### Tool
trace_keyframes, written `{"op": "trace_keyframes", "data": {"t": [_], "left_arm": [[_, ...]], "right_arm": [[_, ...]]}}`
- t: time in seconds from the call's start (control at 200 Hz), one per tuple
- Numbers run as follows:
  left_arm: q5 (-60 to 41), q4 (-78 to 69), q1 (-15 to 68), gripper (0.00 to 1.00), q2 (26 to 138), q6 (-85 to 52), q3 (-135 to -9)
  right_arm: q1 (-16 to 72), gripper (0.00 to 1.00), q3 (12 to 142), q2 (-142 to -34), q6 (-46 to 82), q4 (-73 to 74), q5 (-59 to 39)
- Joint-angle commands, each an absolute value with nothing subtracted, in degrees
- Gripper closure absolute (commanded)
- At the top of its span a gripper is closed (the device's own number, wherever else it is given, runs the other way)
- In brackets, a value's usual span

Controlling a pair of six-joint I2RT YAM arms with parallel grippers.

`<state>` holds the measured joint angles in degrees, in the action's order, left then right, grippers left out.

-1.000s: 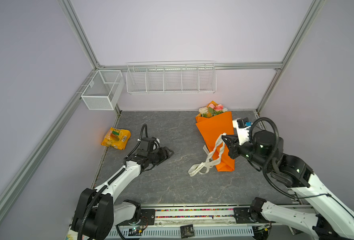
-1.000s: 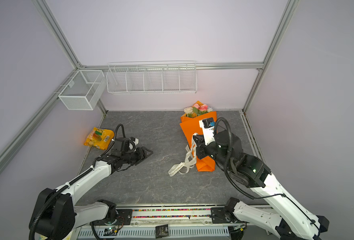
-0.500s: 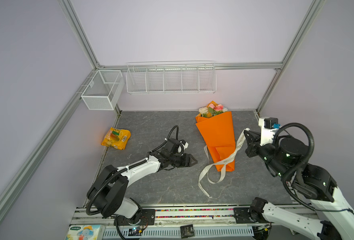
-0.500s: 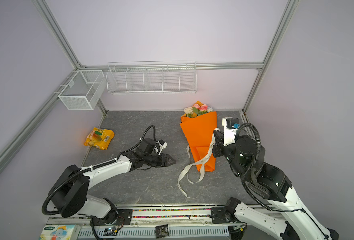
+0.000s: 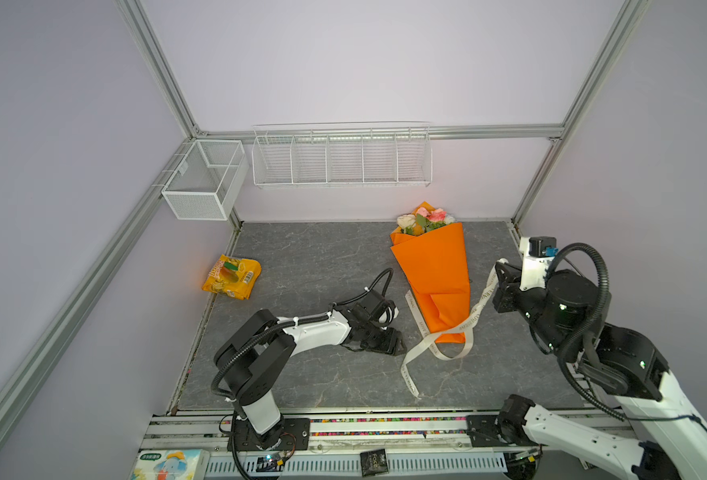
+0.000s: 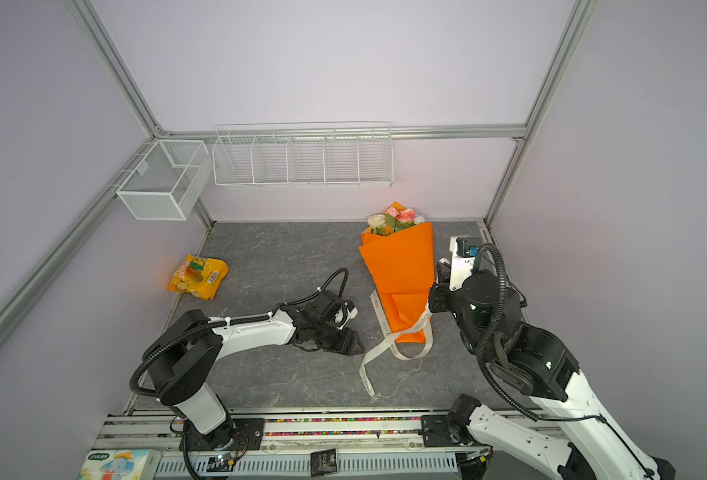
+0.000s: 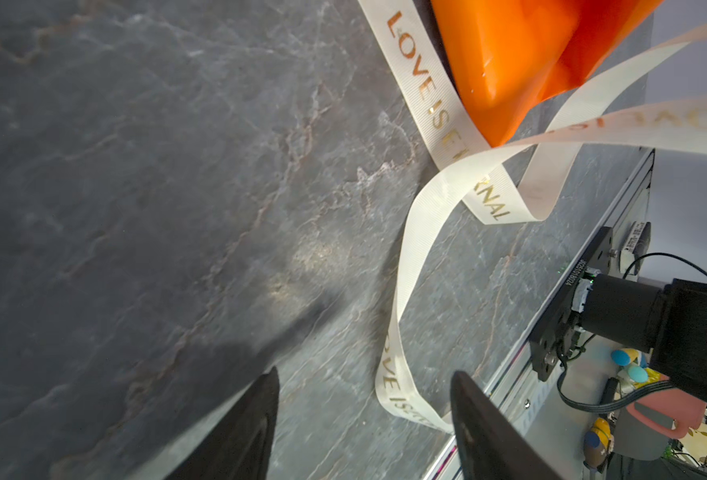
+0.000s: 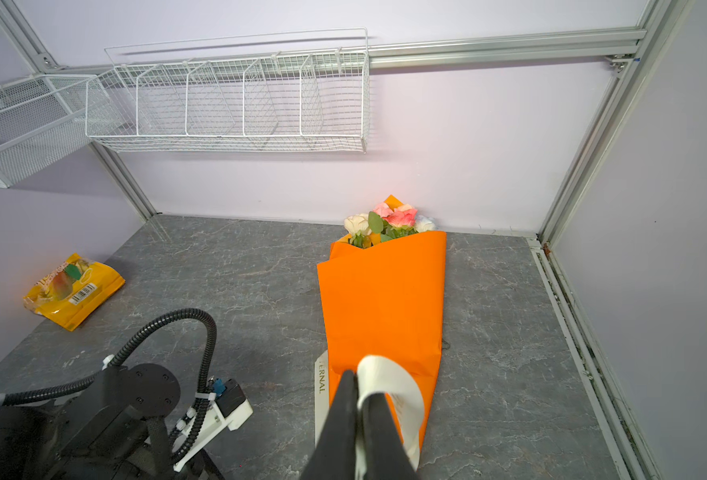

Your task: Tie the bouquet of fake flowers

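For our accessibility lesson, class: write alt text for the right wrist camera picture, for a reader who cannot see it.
The right claw, shut on a cream ribbon, hangs over the narrow end of a bouquet in orange paper that lies on a grey table, flowers toward the back wall. A yellow snack bag lies apart.

- cream ribbon (image 7: 430,104): gold capitals "LOVE IS E…RNAL" in the left wrist view, with the middle letters covered by its own loop; "ERNAL" shows in the right wrist view.
- yellow snack bag (image 8: 73,291): a barcode; the digits and brand print are too small to read.
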<state>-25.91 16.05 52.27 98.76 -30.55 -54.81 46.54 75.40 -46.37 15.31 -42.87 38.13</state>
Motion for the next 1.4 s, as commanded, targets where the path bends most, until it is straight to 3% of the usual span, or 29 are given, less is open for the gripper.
{"op": "trace_keyframes", "data": {"t": [0.0,0.245,0.44,0.705,0.965,1.175,1.28,1.395], "left_arm": [[-25.1,18.3,54.1,0.38,101.7,-28.3,-58.3],[-22.3,22.3,57.2,0.44,104.9,-26.7,-61.6],[-16.8,28.9,60.0,0.56,107.5,-23.8,-66.1],[-14.2,30.6,60.8,1.00,105.8,-22.6,-66.9],[-19.6,24.9,55.1,1.00,90.2,-27.1,-63.2],[-24.6,28.8,57.5,1.00,92.7,-25.3,-77.3],[-27.0,29.5,58.3,1.00,98.2,-25.4,-85.7],[-28.5,31.8,59.2,1.00,104.0,-24.8,-95.4]], "right_arm": [[45.8,0.90,74.7,-46.6,16.9,-44.0,38.6],[44.3,0.90,74.2,-46.1,18.2,-45.2,37.8],[43.2,0.90,73.9,-45.7,18.7,-45.7,37.2],[42.0,0.88,73.7,-46.3,19.9,-49.2,39.8],[41.8,0.87,78.2,-42.3,24.1,-61.1,57.5],[41.8,0.89,86.3,-39.0,5.7,-51.6,70.4],[41.9,0.89,89.8,-41.2,-13.4,-38.5,75.9],[41.8,0.90,90.2,-43.9,-40.1,-13.9,81.2]]}}
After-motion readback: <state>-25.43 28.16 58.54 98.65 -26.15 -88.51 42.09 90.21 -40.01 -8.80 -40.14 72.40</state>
